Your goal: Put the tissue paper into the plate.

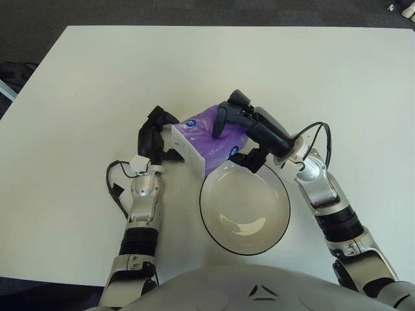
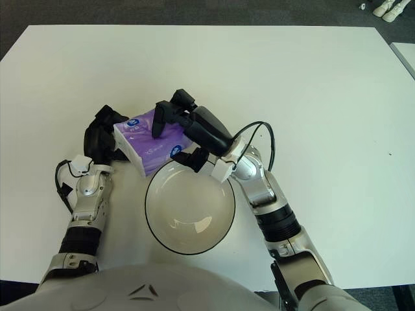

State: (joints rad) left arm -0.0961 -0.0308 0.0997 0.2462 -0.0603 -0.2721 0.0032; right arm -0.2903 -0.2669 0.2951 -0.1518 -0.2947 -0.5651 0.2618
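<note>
Right hand (image 1: 237,133): left eye view, centre frame, fingers clamped on the purple tissue pack (image 1: 204,137), tilted over the plate's far rim.
Left hand (image 2: 104,138): right eye view, left of pack, fingers spread, touching it.
Plate (image 2: 159,223): lower centre, empty.
Progress: pack gripped, not yet in plate.

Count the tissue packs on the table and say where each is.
1. The purple tissue pack lies beside the far-left rim of the white plate, between the left hand and the right hand, whose fingers are around it.
</note>
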